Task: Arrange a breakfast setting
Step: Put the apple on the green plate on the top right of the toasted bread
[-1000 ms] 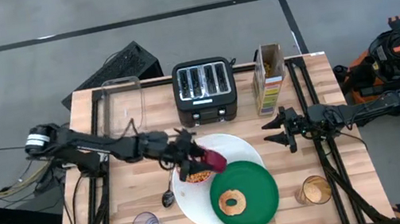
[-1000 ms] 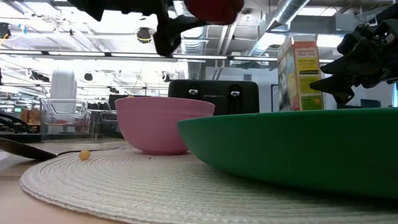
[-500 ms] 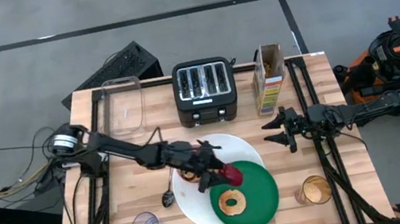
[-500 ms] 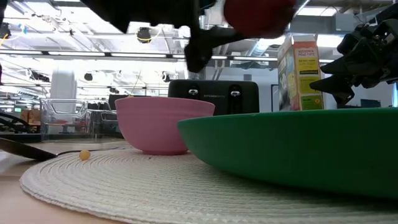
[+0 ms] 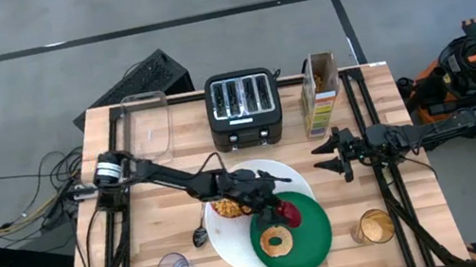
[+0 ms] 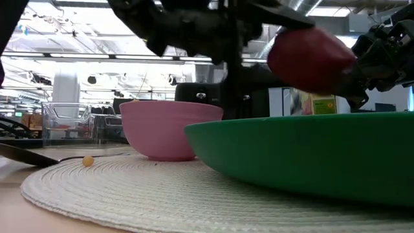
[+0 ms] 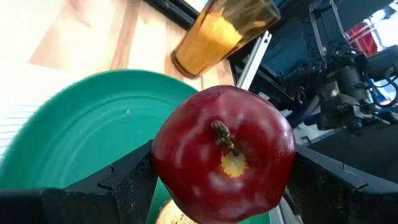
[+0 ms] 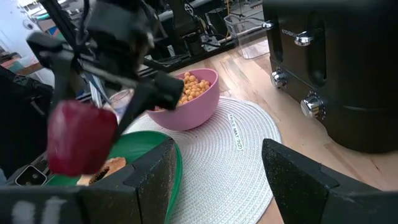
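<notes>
Red apple (image 7: 224,155) sits pinched in the left gripper (image 5: 279,211) above the green plate (image 5: 315,227). Only the high view shows the bagel (image 5: 278,239). Right gripper (image 5: 329,153) waits, fingers spread

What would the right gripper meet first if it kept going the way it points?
Probably the red apple held by the left gripper above the green plate. The right gripper points across the table toward it, though depth is unclear.
</notes>
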Robot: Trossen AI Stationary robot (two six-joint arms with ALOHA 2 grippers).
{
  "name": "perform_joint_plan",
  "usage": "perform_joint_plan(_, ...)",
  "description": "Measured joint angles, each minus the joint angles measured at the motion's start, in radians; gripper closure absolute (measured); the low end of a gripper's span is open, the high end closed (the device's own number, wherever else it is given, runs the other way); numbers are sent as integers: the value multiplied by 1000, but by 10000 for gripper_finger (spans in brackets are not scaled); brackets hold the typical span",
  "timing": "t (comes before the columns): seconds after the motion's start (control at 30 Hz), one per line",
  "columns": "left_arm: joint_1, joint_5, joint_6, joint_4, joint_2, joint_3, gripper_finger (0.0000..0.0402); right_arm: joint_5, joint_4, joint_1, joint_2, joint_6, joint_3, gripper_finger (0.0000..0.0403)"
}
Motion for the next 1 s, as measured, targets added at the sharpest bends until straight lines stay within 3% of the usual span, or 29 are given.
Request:
perform_joint_plan(0.2,12,91,-32,3,88,78,102,0,0,0,0,0,0,143)
perform_joint_plan(0.37,13,99,-44,-1,112,99,101,0,0,0,0,0,0,143)
perform_joint_plan(1.0,21,-7,-22,-113,110,100,100,0,0,0,0,0,0,143)
